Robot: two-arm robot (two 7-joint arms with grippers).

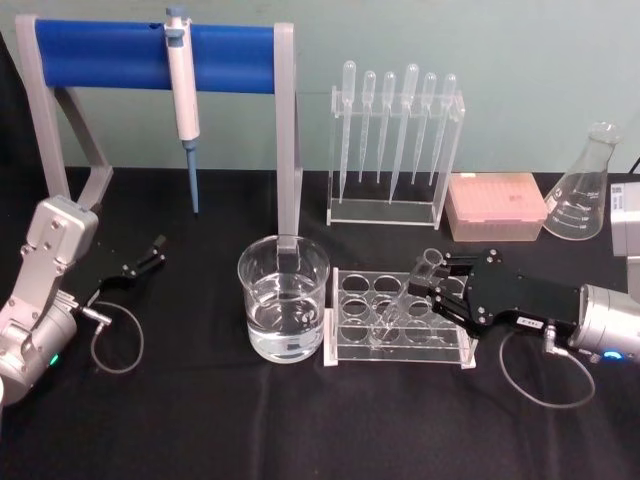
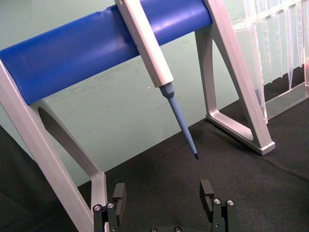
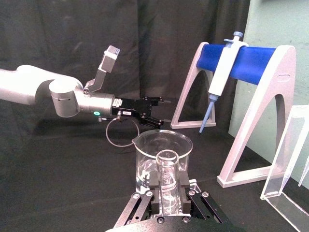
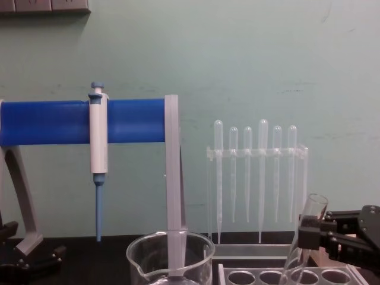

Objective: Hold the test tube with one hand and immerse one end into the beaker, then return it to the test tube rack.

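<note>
Right gripper (image 1: 432, 288): fingers clamped on the test tube (image 1: 405, 305) just below its open rim. The tube is tilted. Its rim stands above the fingers, and its closed end slants away from the gripper, down into a hole of the test tube rack (image 1: 455, 345) directly beneath the fingertips. The beaker (image 1: 283, 300) holds clear liquid. It stands beyond the rack's far end from this gripper, just beside the rack and apart from the tube.

Left gripper (image 1: 150, 252): fingers apart, nothing between them. It sits low over the black table (image 1: 250, 420), well past the beaker, near the pipettor stand (image 1: 290, 130).
</note>
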